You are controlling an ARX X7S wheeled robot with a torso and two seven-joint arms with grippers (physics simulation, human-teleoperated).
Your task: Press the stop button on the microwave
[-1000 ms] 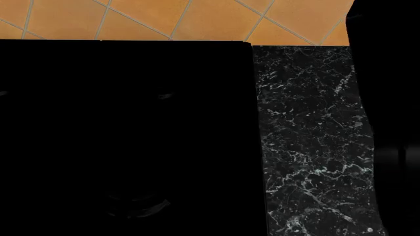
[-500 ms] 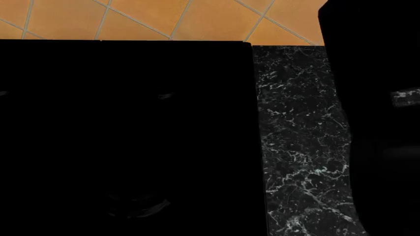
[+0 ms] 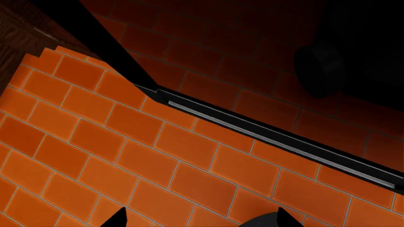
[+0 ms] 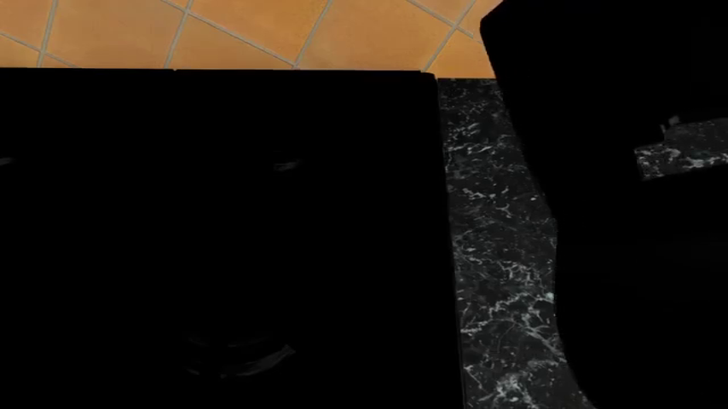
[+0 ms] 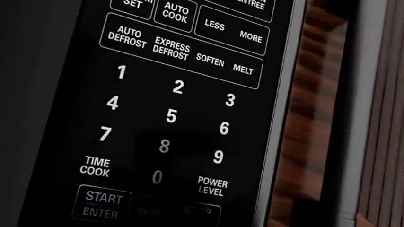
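Left gripper [image 3: 198, 218] fingertips apart, empty, over orange tiles [image 3: 94, 156] | right gripper jaws unseen, state unknown | stop button [image 5: 200, 211] dim at 6 o'clock below keypad [image 5: 169, 116], beside CLOCK | risk: shadowed label, drift could hit START or clock key

Orange tiled wall [image 3: 94, 156] — black marble counter [image 4: 495, 230], dim light.

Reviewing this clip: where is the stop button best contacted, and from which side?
Not grippable: the stop button is flush in the flat keypad, bottom row, under POWER LEVEL. Press its centre, probably straight on, square to the face.
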